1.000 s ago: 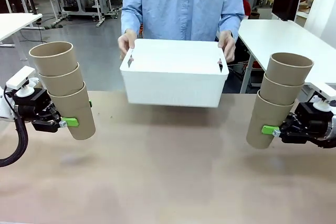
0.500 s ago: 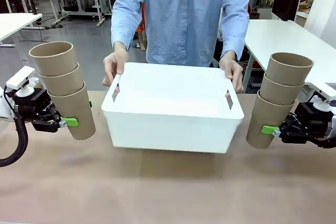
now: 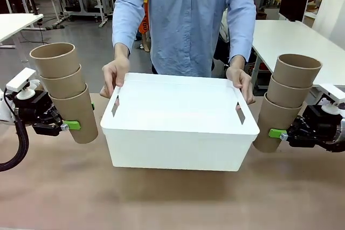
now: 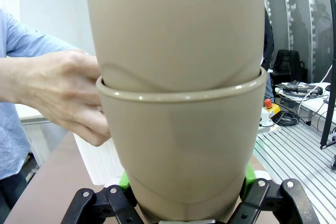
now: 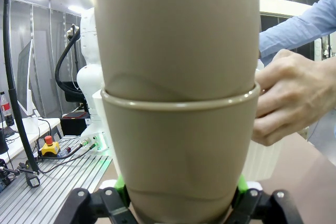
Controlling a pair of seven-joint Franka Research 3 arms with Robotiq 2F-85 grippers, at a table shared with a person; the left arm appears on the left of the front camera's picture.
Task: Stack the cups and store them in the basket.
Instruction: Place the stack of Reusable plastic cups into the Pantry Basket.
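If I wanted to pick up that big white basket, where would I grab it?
Likely at its two short ends, coming in from both sides, gripping under the rolled rim by the slot handles. The basket is wide and smooth-walled, so one hand won't span it; the person's hands hold it there.

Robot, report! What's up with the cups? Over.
Left fingers shut on three-cup left stack. Right fingers shut on three-cup right stack. Basket between, person's hands on its rim.
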